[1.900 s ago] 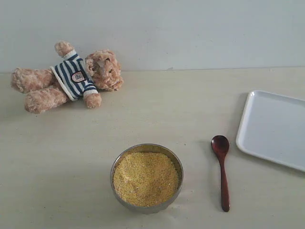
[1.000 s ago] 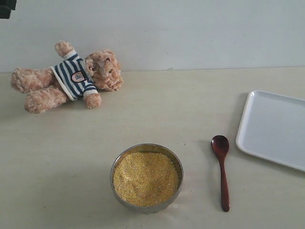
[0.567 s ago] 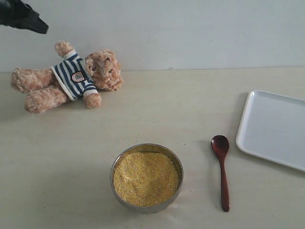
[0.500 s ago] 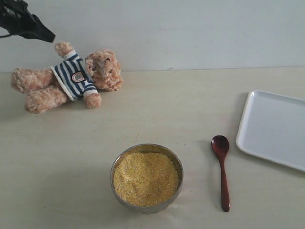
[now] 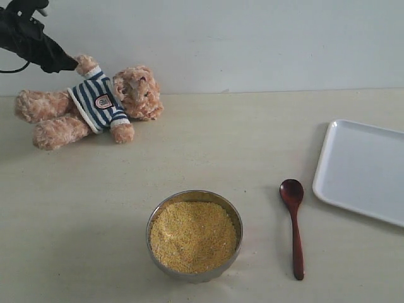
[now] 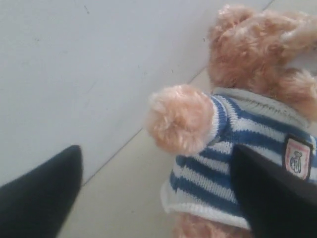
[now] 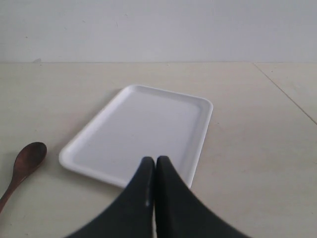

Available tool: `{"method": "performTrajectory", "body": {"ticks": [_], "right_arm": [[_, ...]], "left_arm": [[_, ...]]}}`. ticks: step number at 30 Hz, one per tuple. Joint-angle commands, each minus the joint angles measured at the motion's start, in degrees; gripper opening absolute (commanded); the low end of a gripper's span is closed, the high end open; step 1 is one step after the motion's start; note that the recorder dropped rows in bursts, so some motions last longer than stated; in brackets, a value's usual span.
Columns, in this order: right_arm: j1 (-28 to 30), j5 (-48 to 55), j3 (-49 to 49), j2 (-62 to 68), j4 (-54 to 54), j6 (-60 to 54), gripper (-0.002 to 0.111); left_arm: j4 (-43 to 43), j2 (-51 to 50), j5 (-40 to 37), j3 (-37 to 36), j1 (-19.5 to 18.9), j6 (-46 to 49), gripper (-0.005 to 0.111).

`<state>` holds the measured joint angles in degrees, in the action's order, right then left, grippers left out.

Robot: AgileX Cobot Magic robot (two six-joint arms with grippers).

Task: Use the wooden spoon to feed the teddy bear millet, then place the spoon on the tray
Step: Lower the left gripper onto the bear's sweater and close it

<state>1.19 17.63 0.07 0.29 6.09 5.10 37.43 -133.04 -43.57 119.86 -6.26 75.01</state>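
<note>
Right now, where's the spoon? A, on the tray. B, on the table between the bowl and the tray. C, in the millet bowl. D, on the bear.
B: the spoon lies flat on the table, with the bowl on one side and the tray on the other, touching neither.

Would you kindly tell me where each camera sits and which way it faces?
Exterior: off the arms, above the table, facing the wall; the left gripper shows beside the teddy bear.
Left wrist: faces the bear between its open fingers.
Right wrist: faces tray and wooden spoon over the shut right gripper.
Shared with exterior: bear; tray and spoon.
</note>
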Motion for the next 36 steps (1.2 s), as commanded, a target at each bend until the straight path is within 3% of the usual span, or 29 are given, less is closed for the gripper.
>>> {"method": "performTrajectory", "body": {"ticks": [1, 5, 8, 14, 22, 36], "right_arm": [[0.4, -1.5, -0.1, -0.3, 0.4, 0.0, 0.001], [0.4, -1.5, -0.1, -0.3, 0.4, 0.0, 0.001], [0.4, -1.5, -0.1, -0.3, 0.4, 0.0, 0.001], [0.4, -1.5, -0.1, -0.3, 0.4, 0.0, 0.001], [0.4, -1.5, -0.1, -0.3, 0.4, 0.0, 0.001], [0.4, -1.5, -0.1, -0.3, 0.4, 0.0, 0.001]], "left_arm": [[3.0, -1.7, -3.1, 0.4, 0.1, -1.3, 0.111], [1.5, -3.2, -11.0, 0.4, 0.1, 4.6, 0.111], [1.1, -4.4, -11.6, 0.4, 0.1, 8.8, 0.111], [2.2, -7.1, -8.8, 0.4, 0.1, 20.4, 0.111], [5.3, -11.7, -0.8, 0.4, 0.5, 28.2, 0.111], [5.9, -11.7, 1.3, 0.4, 1.0, 29.6, 0.111]]}}
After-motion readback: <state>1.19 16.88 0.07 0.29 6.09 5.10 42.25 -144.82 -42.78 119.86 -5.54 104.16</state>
